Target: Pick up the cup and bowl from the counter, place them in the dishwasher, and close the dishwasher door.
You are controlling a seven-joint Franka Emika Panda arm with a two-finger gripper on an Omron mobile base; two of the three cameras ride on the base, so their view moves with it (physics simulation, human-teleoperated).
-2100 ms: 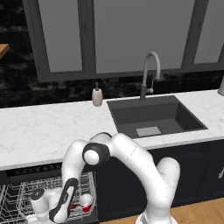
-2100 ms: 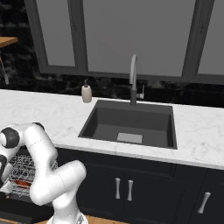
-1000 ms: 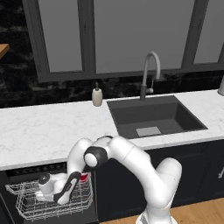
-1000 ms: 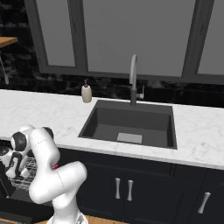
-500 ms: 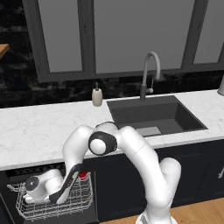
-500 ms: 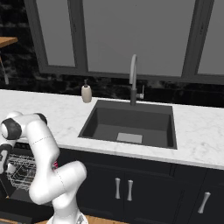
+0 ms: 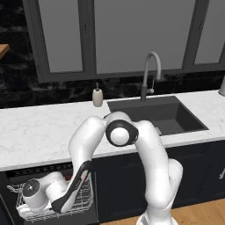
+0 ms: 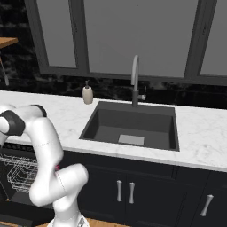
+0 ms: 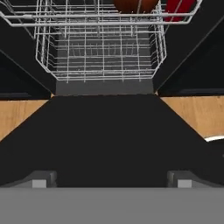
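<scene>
Since half a second ago the arm has shifted: its elbow joint has risen toward the sink, and the hand has stayed at the lower left of the left base view, in front of the pushed-in rack.

In the left base view, the counter (image 7: pixel 39 132) crosses the middle of the frame, with a beige soap dispenser (image 7: pixel 97 96) at its back edge and the faucet (image 7: pixel 149 74) behind the dark sink (image 7: pixel 167 116). The dishwasher (image 7: pixel 26 171) sits at the lower left under the counter, its white wire rack (image 7: pixel 83 200) pushed in. The hand lies over the rack; the fingers themselves are hidden here.

In the right base view, the arm rises at the left edge. The rack (image 8: pixel 20 175) shows at the lower left, with the dark dishwasher door (image 8: pixel 26 215) lying open below it. A speck of red beside the arm is too small to name.

In the hand view, the gripper (image 9: pixel 111 179) stands released, its two fingertips (image 9: pixel 41 179) wide apart at the bottom with nothing between them. The dark door panel (image 9: pixel 109 131) spreads across the centre. The rack (image 9: pixel 100 48) fills the top; the bowl (image 9: pixel 135 4) and the cup (image 9: pixel 179 8) rest in it at the upper edge, right of centre, bowl just left of cup. Wooden floor (image 9: pixel 22 113) shows at both sides.
</scene>
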